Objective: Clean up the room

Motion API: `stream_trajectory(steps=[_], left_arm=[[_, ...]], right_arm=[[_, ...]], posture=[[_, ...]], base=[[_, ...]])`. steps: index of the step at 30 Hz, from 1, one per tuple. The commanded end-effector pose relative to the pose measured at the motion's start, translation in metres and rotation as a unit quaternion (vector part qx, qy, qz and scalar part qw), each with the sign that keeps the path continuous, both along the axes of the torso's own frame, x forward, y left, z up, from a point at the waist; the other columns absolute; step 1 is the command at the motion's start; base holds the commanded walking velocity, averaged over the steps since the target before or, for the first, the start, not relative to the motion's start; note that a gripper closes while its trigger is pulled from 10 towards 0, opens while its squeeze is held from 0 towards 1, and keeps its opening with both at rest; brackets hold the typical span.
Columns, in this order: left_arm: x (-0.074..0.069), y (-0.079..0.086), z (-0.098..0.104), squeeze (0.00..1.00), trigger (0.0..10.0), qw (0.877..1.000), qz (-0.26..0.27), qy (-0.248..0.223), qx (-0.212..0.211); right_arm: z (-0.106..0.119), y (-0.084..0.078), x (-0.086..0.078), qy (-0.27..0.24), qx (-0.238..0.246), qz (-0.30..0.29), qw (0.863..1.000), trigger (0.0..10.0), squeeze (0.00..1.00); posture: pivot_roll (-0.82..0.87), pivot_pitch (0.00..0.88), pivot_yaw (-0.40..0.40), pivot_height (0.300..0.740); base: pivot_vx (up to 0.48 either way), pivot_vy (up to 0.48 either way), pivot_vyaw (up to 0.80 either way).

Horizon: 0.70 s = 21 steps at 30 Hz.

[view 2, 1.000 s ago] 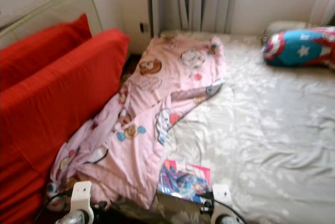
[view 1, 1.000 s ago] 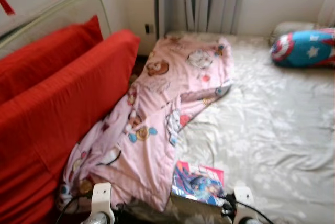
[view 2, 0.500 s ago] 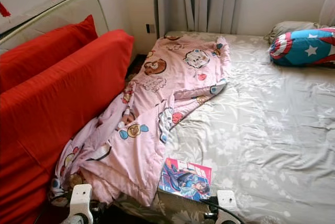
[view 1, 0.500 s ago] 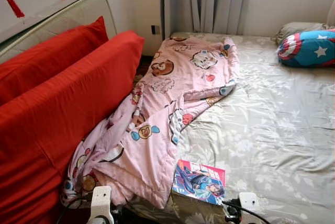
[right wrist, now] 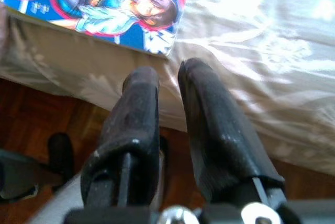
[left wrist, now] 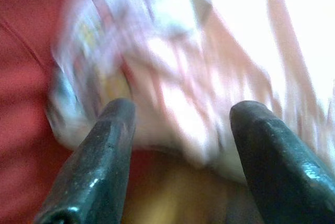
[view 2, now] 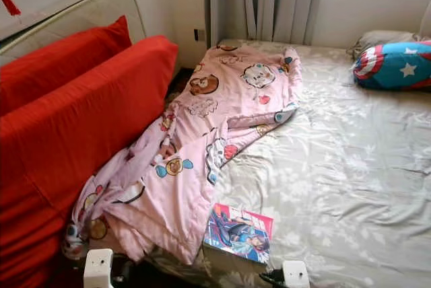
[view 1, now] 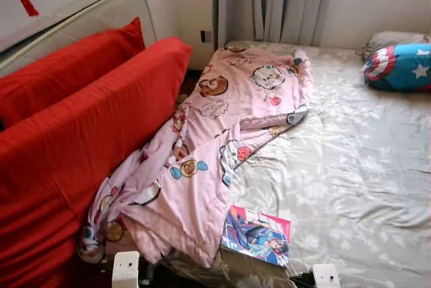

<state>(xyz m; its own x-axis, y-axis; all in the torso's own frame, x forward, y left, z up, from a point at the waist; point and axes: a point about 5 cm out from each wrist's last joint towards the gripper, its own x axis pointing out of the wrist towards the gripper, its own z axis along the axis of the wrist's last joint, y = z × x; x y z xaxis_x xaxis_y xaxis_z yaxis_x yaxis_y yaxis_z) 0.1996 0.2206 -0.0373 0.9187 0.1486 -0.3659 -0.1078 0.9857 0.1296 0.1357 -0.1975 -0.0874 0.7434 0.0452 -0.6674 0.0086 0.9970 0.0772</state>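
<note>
A: Left gripper (left wrist: pixel 180 116), we see it through its wrist camera, fingers (left wrist: pixel 107 150) spread wide with nothing between them, aimed at the low corner of the pink quilt (view 1: pixel 222 133). That view is badly blurred, so we can't tell whether a finger touches the cloth.

B: Right gripper (right wrist: pixel 168 80)?

A: Fingers nearly together, a thin gap, nothing gripped. It hangs just off the near bed edge, over wooden floor (right wrist: pixel 31 124), close to the comic book (view 1: pixel 257 234) but apart from it.

B: Where do the task's things lie?

A: Comic book lies flat on the grey floral sheet (view 1: pixel 350 167) at the near edge, cover up, its top cut off in the right wrist view. Quilt runs crumpled down the robot's left side of the bed, from the curtain (view 1: pixel 276 2) end to the near corner, its lower end slumped against the red cushions (view 1: pixel 87 120).

B: Anything hidden?

A: Quilt folds cover the mattress edge on that side. We can't make out what sits in the gap by the cushions. Star-and-shield pillow (view 1: pixel 402 66) is cut off at the far right.

B: Open room?

A: Sheet is bare from the middle to the robot's right. White arm parts (view 1: pixel 126 269) barely show at the bottom of the head views.
</note>
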Motion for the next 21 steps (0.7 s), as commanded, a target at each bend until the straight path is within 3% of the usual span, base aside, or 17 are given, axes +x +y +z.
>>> stream_trajectory(steps=[1, 9, 15, 16, 17, 18, 19, 21], left_arm=[[0.008, -0.005, 0.013, 0.0, 10.0, 0.999, -0.011, -0.049, -0.019], [-0.011, 0.005, 0.026, 0.0, 10.0, 0.994, -0.002, -0.107, -0.021], [-0.034, 0.013, 0.028, 0.0, 10.0, 0.996, 0.012, -0.091, -0.016], [-0.036, 0.013, 0.027, 0.0, 10.0, 0.996, 0.014, -0.089, -0.015], [-0.036, 0.013, 0.027, 0.0, 10.0, 0.996, 0.014, -0.089, -0.015], [-0.04, 0.014, 0.026, 0.0, 10.0, 0.996, 0.023, -0.087, -0.018], [-0.041, 0.013, 0.026, 0.0, 10.0, 0.996, 0.026, -0.087, -0.02], [-0.041, 0.011, 0.026, 0.0, 10.0, 0.995, 0.029, -0.09, -0.026]], right_arm=[[0.003, 0.002, 0.002, -0.023, 0.008, 0.003, 1.0, 10.0, 0.0], [0.003, 0.004, -0.008, -0.039, 0.008, 0.014, 0.999, 10.0, 0.0], [0.006, 0.008, -0.009, -0.062, 0.011, 0.034, 0.997, 10.0, 0.0], [0.03, 0.018, 0.045, -0.149, 0.013, 0.048, 0.988, 10.0, 0.0], [0.03, 0.018, 0.045, -0.149, 0.013, 0.048, 0.988, 10.0, 0.0], [0.082, 0.038, 0.116, -0.274, 0.019, 0.066, 0.959, 10.0, 0.0], [0.097, 0.044, 0.131, -0.3, 0.022, 0.07, 0.951, 10.0, 0.0], [0.102, 0.046, 0.138, -0.307, 0.022, 0.069, 0.949, 10.0, 0.0]], posture=[[-0.14, 0.0, -0.007, 0.74], [-0.09, 0.0, -0.023, 0.74], [-0.07, 0.0, -0.032, 0.74], [-0.07, 0.0, -0.032, 0.74], [-0.07, 0.0, -0.032, 0.74], [-0.06, 0.0, -0.038, 0.74], [-0.06, 0.0, -0.041, 0.74], [-0.05, 0.0, -0.048, 0.74]], base=[[0.0, 0.0, 0.0], [0.0, 0.0, 0.0], [0.0, 0.0, 0.0], [0.0, 0.0, 0.0], [0.0, 0.0, 0.0], [0.0, 0.0, 0.0], [0.0, 0.0, 0.0], [0.0, 0.0, 0.0]])
